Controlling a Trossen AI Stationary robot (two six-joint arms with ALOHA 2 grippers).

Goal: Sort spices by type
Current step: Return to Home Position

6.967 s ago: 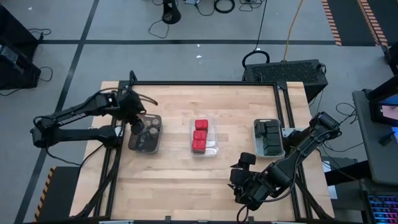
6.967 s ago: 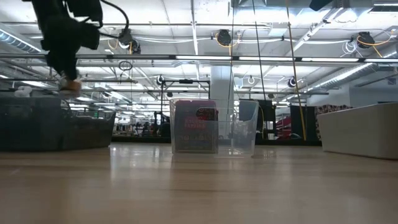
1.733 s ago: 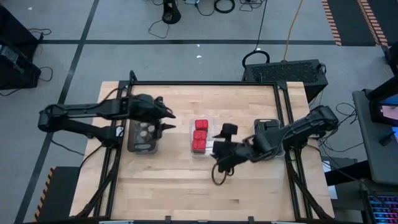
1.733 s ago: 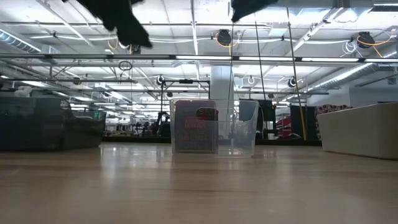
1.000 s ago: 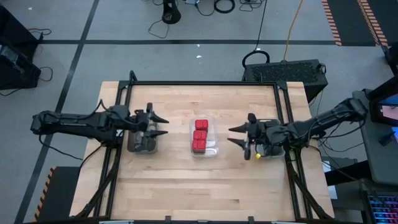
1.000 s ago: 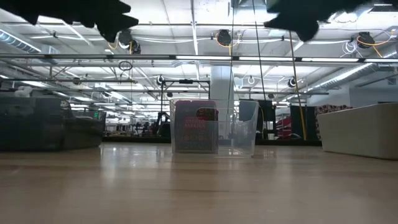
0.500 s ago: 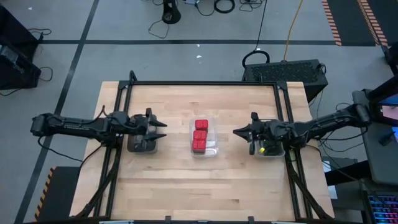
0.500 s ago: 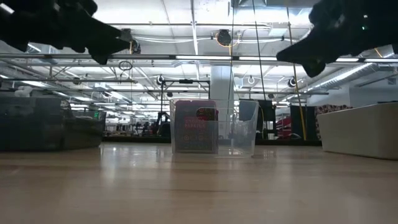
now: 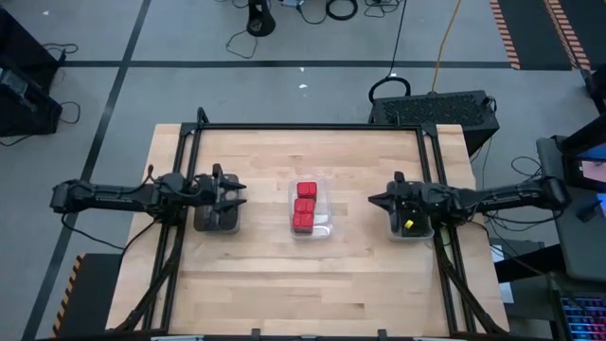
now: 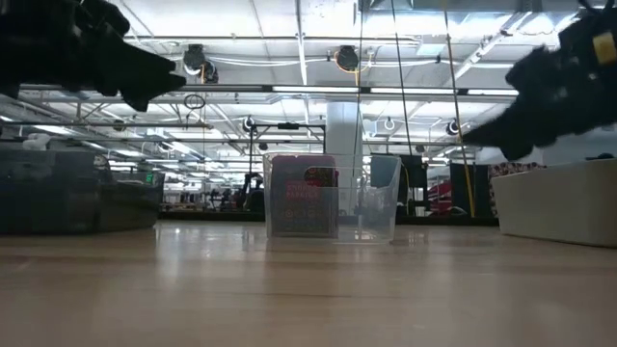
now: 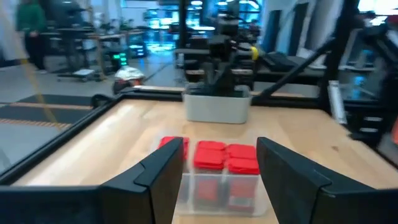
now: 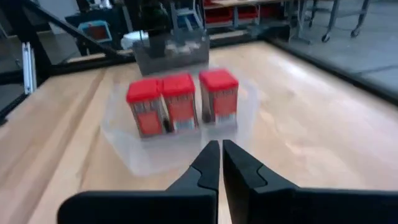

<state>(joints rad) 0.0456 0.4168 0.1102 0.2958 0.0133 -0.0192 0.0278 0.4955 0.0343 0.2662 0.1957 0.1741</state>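
Note:
Three red spice boxes (image 9: 304, 205) stand in a row in a clear tray (image 9: 322, 225) at the table's middle. My left gripper (image 9: 240, 194) hovers open above a dark tray (image 9: 216, 223) at the table's left, its fingers level and aimed at the red boxes (image 11: 211, 155). My right gripper (image 9: 372, 199) hovers shut by a light tray (image 9: 409, 233) at the table's right, also level and facing the red boxes (image 12: 180, 102). Both arms cover what lies in the two outer trays.
A black frame (image 9: 312, 127) runs along the table's far and side edges. Bare wood (image 9: 303, 284) fills the near half of the table and the strips between the trays. Seen from table height, both grippers (image 10: 159, 82) (image 10: 482, 130) hang well above the tabletop.
My right gripper has shut and moved toward the table's far edge, coming lower. My left gripper has moved a little toward the table's middle, and higher, staying open. The red boxes have not moved.

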